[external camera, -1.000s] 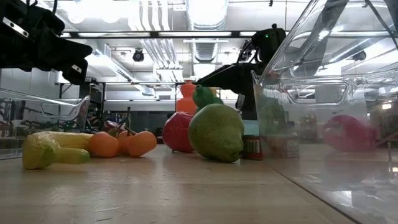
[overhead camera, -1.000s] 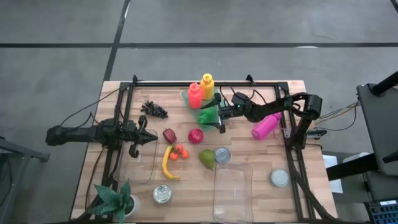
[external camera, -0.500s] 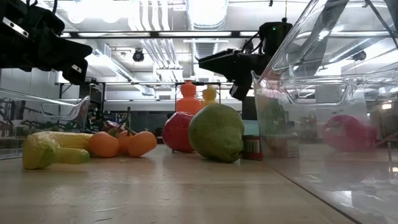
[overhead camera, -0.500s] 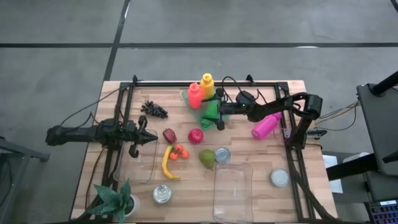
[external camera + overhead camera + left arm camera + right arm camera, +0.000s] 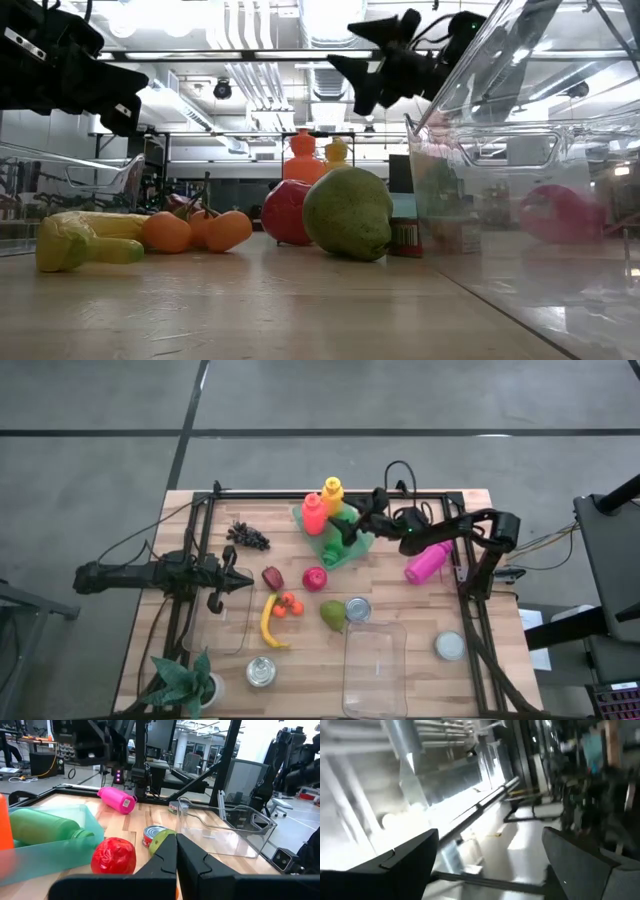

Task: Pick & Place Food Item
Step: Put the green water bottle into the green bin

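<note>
right jaws: spread wide with nothing between them; we see bare fingers in the right wrist view and against the ceiling in the low view
right gripper (image 5: 362, 507): lifted well above the boards at the far middle of the table, over the green tray (image 5: 347, 550), tipped upward
left jaws: closed, the two fingers pressed together in the left wrist view
left gripper (image 5: 243, 584): waits raised on the left side, over the rim of a clear container (image 5: 222, 643), holding nothing
green bottle (image 5: 338, 541): lies on its side in the green tray, apart from the right gripper; we take it as the task's item
neighbours: red bottle (image 5: 313, 514) and yellow bottle (image 5: 333, 497) stand upright in the tray; pink bottle (image 5: 428, 561) lies to the right
fruit: apple (image 5: 314, 578), pear (image 5: 332, 615), banana (image 5: 268, 622) and a can (image 5: 357, 609) sit nearer the front, a second clear container (image 5: 374, 666) beyond them
step, our judgement: placing looks finished and the right arm is clear of the tray; we cannot say whether another item follows
next move calls for: choosing the next item, coming down over it with the jaws wide, keeping clear of the upright bottles
</note>
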### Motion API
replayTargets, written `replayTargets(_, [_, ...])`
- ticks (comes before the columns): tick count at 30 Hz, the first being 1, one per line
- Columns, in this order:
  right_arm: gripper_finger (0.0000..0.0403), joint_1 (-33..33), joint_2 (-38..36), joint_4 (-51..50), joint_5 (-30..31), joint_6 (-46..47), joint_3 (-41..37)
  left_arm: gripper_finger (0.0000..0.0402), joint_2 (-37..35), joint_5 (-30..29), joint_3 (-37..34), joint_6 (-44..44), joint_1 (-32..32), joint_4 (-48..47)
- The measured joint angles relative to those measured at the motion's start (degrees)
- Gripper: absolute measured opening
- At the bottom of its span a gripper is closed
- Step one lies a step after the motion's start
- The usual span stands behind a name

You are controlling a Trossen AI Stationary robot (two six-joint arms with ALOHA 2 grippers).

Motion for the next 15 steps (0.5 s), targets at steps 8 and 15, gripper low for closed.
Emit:
replayTargets(8, [0.0353, -4.67, -6.94, 0.0, -4.69, -29.78, 0.23, 0.0001, 0.12, -0.01, 0.0, 0.0, -0.01, 0.01])
replayTargets(15, [0.0353, -9.64, -15.13, -16.02, -19.72, -53.59, 3.05, 0.0001, 0.35, -0.01, 0.0, 0.0, -0.02, 0.0])
